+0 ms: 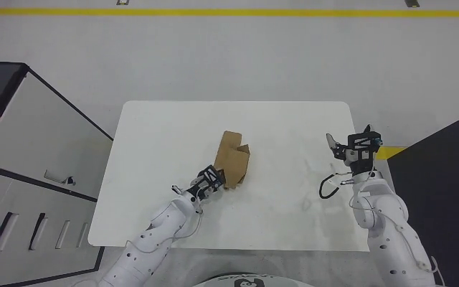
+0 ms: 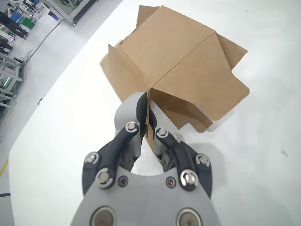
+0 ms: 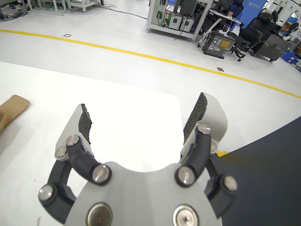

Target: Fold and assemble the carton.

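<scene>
A brown cardboard carton (image 1: 234, 162), partly folded with flaps sticking out, lies near the middle of the white table (image 1: 287, 129). My left gripper (image 1: 212, 177) is at the carton's near left corner, shut on a thin upright flap edge; the left wrist view shows the carton (image 2: 178, 66) with that flap pinched at the left gripper (image 2: 147, 109). My right gripper (image 1: 338, 146) hovers over the table's right side, well away from the carton, open with nothing between its fingers (image 3: 84, 121). A corner of the carton (image 3: 11, 109) shows in the right wrist view.
A black cable (image 1: 328, 188) loops by the right arm near the table's right edge. A light grey cabinet (image 1: 43, 165) stands left of the table and a dark panel (image 1: 430, 165) to its right. A yellow floor line (image 1: 229, 11) runs beyond the table.
</scene>
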`<state>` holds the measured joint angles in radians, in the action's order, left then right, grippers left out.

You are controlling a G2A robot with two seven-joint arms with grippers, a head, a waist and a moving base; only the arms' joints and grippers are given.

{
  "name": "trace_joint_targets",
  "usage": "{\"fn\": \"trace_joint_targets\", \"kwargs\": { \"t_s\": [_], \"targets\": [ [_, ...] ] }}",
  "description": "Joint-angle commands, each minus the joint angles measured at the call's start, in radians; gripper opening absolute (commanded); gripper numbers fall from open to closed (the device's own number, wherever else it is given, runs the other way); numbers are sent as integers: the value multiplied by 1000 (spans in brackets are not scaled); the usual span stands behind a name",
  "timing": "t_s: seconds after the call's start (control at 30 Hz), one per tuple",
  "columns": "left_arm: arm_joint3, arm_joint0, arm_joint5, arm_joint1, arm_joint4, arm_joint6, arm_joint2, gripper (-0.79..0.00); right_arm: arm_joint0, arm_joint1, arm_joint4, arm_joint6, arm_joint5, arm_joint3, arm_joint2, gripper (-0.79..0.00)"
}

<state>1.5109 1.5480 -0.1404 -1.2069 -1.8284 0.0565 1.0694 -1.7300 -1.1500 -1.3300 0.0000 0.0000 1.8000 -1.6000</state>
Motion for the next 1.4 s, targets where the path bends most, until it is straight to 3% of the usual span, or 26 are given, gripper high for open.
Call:
{"fn": "trace_joint_targets", "kwargs": {
  "t_s": [0.0, 0.4, 0.63, 0.77, 0.87, 0.97, 1.1, 1.37],
  "targets": [
    [36, 15, -21, 7, -7, 9, 21, -785, 0, 0, 0, 0, 0, 0, 0, 0],
    [327, 142, -180, 53, -99, 38, 149, -785, 0, 0, 0, 0, 0, 0, 0, 0],
    [327, 140, -181, 53, -98, 38, 147, -785, 0, 0, 11, 7, -12, 0, 2, 0],
    [345, 132, -235, 59, -88, 61, 164, -785, 9, 13, 91, 115, -242, 16, -39, 0],
    [359, 131, -306, 67, -79, 84, 188, -785, 22, 28, 214, 269, -441, 31, -95, 0],
    [375, 128, -355, 73, -67, 93, 206, -785, 46, 41, 362, 433, -572, 34, -143, 0],
    [404, 128, -370, 76, -56, 82, 208, -785, 87, 55, 569, 645, -662, 13, -159, 0],
    [407, 124, -359, 77, -80, 69, 208, -785, 80, 54, 610, 646, -674, 1, -143, 0]
  ]
}}
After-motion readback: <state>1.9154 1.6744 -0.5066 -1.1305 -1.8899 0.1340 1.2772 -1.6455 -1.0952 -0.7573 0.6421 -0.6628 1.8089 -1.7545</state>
